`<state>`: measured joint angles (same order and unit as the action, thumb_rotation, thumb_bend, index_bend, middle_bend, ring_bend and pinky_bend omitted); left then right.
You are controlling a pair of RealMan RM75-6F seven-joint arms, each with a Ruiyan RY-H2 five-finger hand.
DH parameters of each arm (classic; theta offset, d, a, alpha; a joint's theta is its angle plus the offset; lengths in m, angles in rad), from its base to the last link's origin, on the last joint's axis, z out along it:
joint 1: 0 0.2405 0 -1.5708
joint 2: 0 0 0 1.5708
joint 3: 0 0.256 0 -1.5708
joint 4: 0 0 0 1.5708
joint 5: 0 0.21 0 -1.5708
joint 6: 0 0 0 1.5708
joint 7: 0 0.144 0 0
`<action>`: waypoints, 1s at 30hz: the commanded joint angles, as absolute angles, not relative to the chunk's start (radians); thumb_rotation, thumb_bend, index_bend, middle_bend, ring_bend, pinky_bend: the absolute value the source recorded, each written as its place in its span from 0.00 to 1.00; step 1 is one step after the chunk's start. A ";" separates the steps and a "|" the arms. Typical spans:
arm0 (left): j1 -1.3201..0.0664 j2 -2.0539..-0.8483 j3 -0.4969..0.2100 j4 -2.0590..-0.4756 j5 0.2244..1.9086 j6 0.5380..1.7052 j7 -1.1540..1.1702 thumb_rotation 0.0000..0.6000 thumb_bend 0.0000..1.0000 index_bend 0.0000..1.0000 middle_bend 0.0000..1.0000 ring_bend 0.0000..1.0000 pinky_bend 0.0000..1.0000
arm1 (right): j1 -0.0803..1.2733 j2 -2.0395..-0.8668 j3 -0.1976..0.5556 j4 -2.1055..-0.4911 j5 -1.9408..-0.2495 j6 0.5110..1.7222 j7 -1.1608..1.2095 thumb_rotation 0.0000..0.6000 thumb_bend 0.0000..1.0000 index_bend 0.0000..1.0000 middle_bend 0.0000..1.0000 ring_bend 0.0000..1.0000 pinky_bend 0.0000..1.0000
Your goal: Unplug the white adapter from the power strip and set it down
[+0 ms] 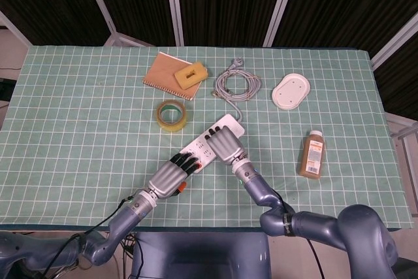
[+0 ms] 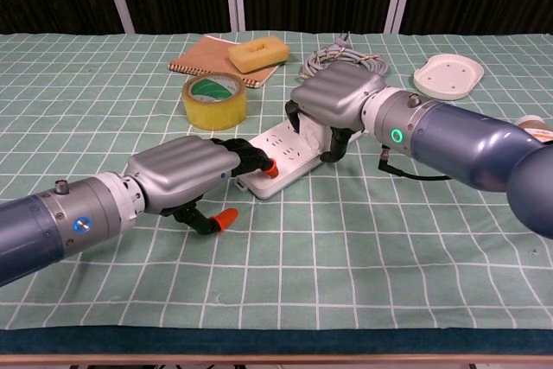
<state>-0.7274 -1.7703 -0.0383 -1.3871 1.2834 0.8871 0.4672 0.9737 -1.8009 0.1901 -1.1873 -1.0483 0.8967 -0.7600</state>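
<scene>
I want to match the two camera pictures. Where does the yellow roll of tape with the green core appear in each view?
Head view: the yellow roll of tape lies left of centre, above the left end of the white power strip.
Chest view: the roll stands left of centre, behind the left hand.
Shared landmark: the brown notebook lies just beyond the tape.

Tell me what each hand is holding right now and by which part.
The left hand presses on the near end of the power strip. The right hand covers the far end; whether it grips the adapter cannot be told.
</scene>
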 commanded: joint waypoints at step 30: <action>-0.728 -1.770 -0.037 -1.411 1.264 0.891 0.481 1.00 0.46 0.18 0.15 0.06 0.22 | 0.959 -1.744 0.177 -1.288 -1.039 0.948 -0.805 1.00 0.82 0.66 0.49 0.46 0.55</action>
<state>-0.7280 -1.7701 -0.0367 -1.4112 1.2635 0.8915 0.4809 0.9600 -1.7449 0.1788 -1.2859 -1.0387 0.9464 -0.8035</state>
